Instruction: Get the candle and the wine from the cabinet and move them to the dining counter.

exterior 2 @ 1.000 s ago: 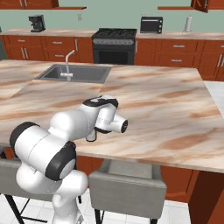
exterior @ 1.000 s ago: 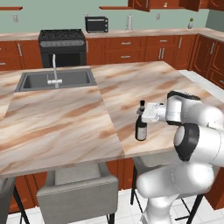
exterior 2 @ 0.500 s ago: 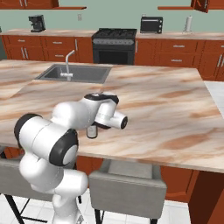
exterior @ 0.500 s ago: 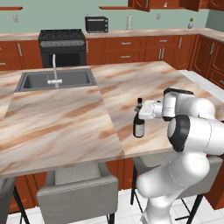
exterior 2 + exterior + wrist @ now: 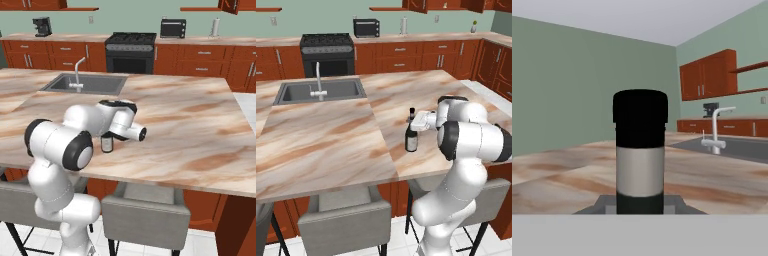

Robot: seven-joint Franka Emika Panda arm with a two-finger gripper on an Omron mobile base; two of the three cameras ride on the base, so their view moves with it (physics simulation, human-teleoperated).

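Held upright (just above the dining counter (image 5: 331, 145)), the wine (image 5: 411, 135) sits between closed jaws.

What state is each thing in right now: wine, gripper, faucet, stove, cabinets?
Wine: held upright just above the dining counter, cap on.
Gripper: shut on the wine at its neck.
Faucet: no water running.
Stove: oven door closed.
Base cabinets: doors and drawers closed.
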